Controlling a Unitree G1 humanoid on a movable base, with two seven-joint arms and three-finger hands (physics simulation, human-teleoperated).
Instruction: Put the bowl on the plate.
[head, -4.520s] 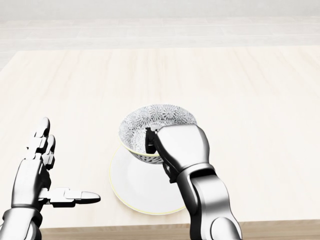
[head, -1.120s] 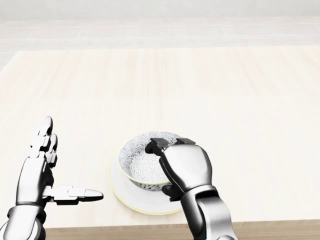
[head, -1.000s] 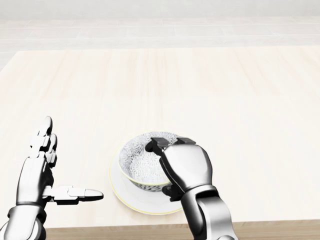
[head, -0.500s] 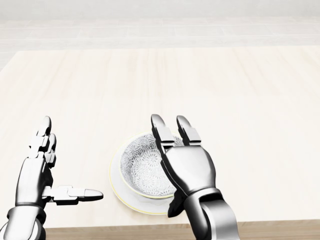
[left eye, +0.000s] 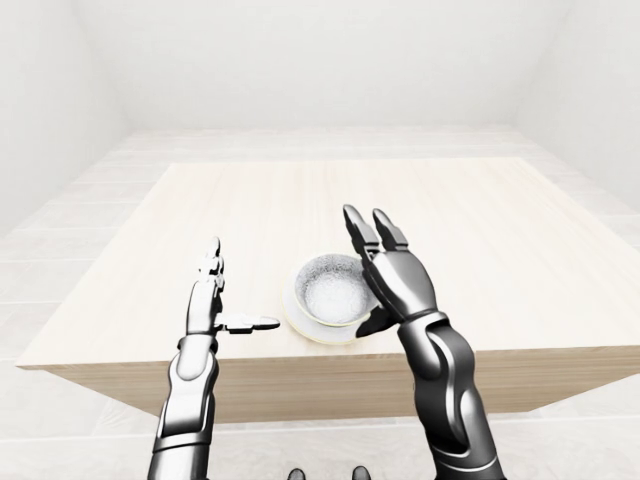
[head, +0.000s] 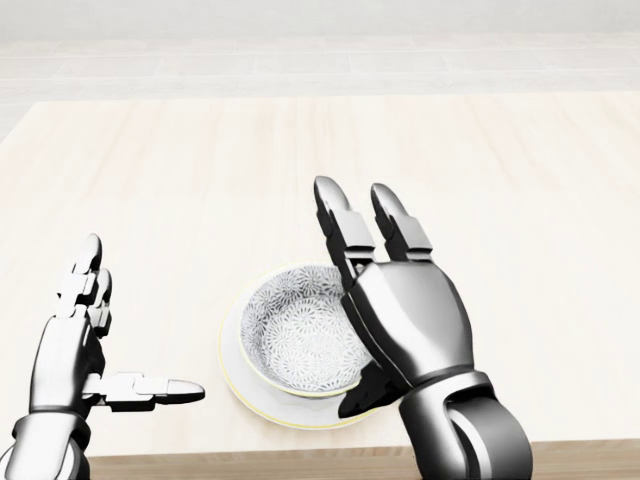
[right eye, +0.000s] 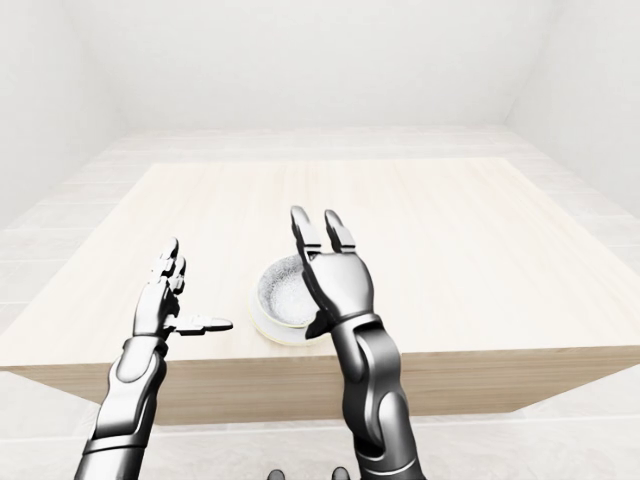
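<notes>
A patterned grey-and-white bowl (head: 297, 335) sits inside a white plate (head: 234, 375) near the table's bottom edge in the head view. My right hand (head: 375, 250) hovers open just right of and above the bowl, fingers straight and pointing up the view, holding nothing. Its palm hides the bowl's right rim. My left hand (head: 95, 340) stands open at the lower left, thumb pointing right toward the plate, well apart from it.
The pale wooden table (head: 320, 160) stretches up the view beyond the bowl. Its near edge (head: 250, 462) runs just below the plate. A white floor and walls (left eye: 320, 60) surround the table.
The bowl came down from above the plate to rest on it. My right hand then let go, opened its fingers and rose slightly. The left hand stayed put.
</notes>
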